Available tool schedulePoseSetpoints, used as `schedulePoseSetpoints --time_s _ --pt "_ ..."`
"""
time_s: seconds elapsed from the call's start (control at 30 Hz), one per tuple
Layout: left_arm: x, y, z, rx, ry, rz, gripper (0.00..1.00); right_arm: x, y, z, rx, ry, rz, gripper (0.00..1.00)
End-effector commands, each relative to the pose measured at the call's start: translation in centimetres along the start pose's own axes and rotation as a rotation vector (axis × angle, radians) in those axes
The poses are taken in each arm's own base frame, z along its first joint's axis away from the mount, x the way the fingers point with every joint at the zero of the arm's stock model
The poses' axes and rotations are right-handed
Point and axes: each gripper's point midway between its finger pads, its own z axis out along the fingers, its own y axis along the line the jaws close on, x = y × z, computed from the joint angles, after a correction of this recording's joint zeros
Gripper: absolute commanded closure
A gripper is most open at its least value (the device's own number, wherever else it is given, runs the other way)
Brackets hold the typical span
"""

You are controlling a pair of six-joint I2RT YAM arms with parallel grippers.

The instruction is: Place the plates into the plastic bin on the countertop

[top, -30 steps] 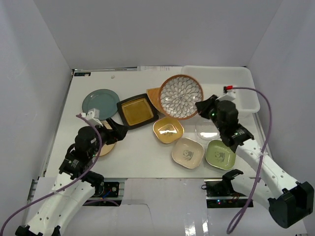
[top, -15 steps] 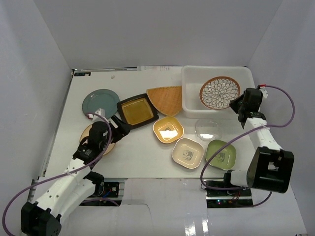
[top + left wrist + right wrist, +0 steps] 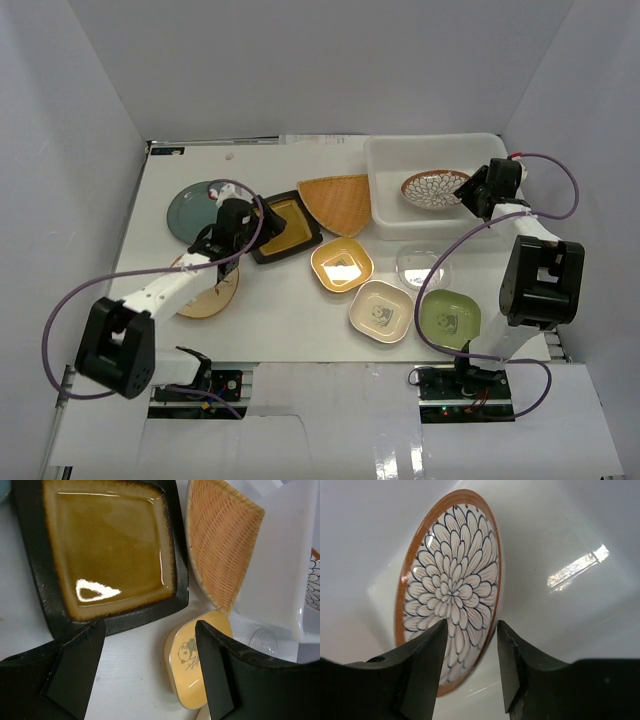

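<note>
Right pincer (image 3: 471, 647) brackets round, glossy petal-patterned plate (image 3: 447, 595).

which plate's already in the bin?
The petal-patterned round plate: it alone is inside the plastic bin, tilted. Every other plate lies out on the countertop.

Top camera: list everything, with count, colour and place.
plastic bin: 1, translucent white, far right.
petal plate: 1, white and brown, in bin.
teal plate: 1, teal, far left.
rectangular plate: 1, yellow, black rim, left centre.
woven tray: 1, tan, left of bin.
yellow dish: 1, yellow, centre.
cream dish: 1, cream, near centre.
green dish: 1, green, near right.
glass plate: 1, clear, nearer than bin.
oval plate: 1, tan, near left.
left gripper: 1, black, jaws open by rectangular plate.
right gripper: 1, black, jaws on petal plate.
</note>
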Motion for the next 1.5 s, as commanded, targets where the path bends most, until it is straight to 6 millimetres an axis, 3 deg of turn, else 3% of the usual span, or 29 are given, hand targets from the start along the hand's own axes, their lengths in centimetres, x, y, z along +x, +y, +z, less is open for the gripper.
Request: schedulePoseSetpoints --time_s 0.0,0.03,0.07,0.1,0.17,0.27,0.3,0.37,0.4,0.47,0.63,0.83,0.97,1.13,1.17,1.23,1.3,1.33,1.4,1.43,1.47 --pt "-2.8 -4.6 2.5 0.105 -0.039 0.047 0.17 -3.4 2.6 0.4 -0.086 -0.088 -0.014 0.48" --pt "-1.7 -3.7 4.6 0.059 0.006 0.063 0.17 -3.5 2.6 0.3 -0.087 -0.093 -0.018 0.3" --pt "-1.8 -4.0 5.6 0.055 0.015 0.094 0.17 -3.6 2.7 0.2 -0.089 -0.097 -0.022 0.23" --pt "-2.9 -5.8 6.4 0.093 0.004 0.107 0.17 -4.1 3.1 -0.1 -0.097 -0.11 -0.027 0.17" --pt "-2.0 -5.6 9.2 0.077 0.04 0.143 0.19 -4.5 3.5 -0.6 -0.108 -0.118 -0.038 0.04" --pt "-2.9 -7.5 11.6 0.116 0.028 0.187 0.21 -5.4 5.0 -2.3 -0.172 -0.14 -0.046 0.02" --pt "-2.9 -7.4 13.2 0.105 0.029 0.201 0.22 -5.6 5.5 -3.3 -0.202 -0.158 -0.046 0.02" --pt "-3.1 -7.7 14.6 0.102 0.027 0.215 0.22 -5.7 6.2 -4.3 -0.243 -0.173 -0.047 0.02" --pt "-2.3 -7.0 16.0 0.087 0.048 0.231 0.22 -5.7 6.9 -5.4 -0.285 -0.18 -0.052 0.02" --pt "-3.0 -8.1 17.2 0.106 0.031 0.24 0.23 -4.9 7.1 -5.9 -0.314 -0.171 -0.06 0.02" --pt "-2.5 -7.8 20.2 0.094 0.041 0.275 0.31 -2.8 8.0 -7.4 -0.412 -0.143 -0.07 0.03" --pt "-3.7 -8.7 20.2 0.124 -0.016 0.272 0.55 -0.3 9.6 -8.8 -0.492 -0.112 -0.097 0.06" --pt "-3.7 -8.9 20.5 0.145 -0.018 0.259 0.61 0.8 10.2 -9.8 -0.521 -0.106 -0.112 0.07" --pt "-3.2 -8.3 21.0 0.142 -0.005 0.241 0.91 1.3 10.1 -11.3 -0.541 -0.122 -0.125 0.08" --pt "-3.8 -8.7 20.5 0.153 -0.018 0.226 1.0 1.1 10.3 -12.0 -0.553 -0.135 -0.131 0.09" --pt "-4.1 -8.5 19.6 0.159 -0.028 0.212 1.0 0.5 10.9 -12.8 -0.57 -0.153 -0.147 0.09" --pt "-6.7 -10.0 17.4 0.2 -0.092 0.19 1.0 0.3 11.8 -13.9 -0.606 -0.162 -0.184 0.09" --pt "-7.2 -9.7 16.6 0.197 -0.105 0.181 1.0 -0.2 12.7 -14.6 -0.634 -0.175 -0.205 0.08" --pt "-10.2 -11.5 13.7 0.245 -0.184 0.162 1.0 0.9 14.4 -15.7 -0.684 -0.153 -0.28 0.06" --pt "-10.6 -11.1 12.9 0.239 -0.198 0.153 1.0 0.7 15.4 -16.3 -0.707 -0.162 -0.313 0.06" --pt "-11.6 -11.6 11.9 0.26 -0.232 0.143 1.0 1.7 16.4 -16.7 -0.734 -0.142 -0.348 0.05"
